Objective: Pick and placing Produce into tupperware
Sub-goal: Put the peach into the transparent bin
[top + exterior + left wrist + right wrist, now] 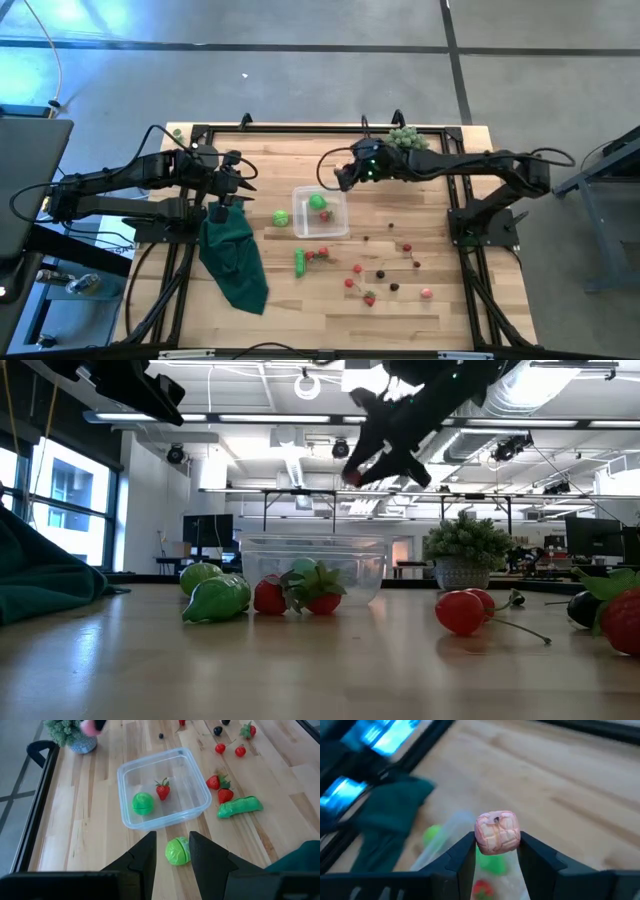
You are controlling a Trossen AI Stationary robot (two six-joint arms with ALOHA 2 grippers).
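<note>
Right now the right gripper pinches a pink toy fruit above the tupperware's far rim; inside the tupperware lie a green ball and a strawberry. Well to the tupperware's left, short of a green cabbage, the left gripper hovers with fingers slightly parted, holding nothing.

Wooden plank worktop inside a black metal frame. Dark green cloth lies crumpled at one edge of the worktop. Pale green spiky potted plant stands at the far edge.
</note>
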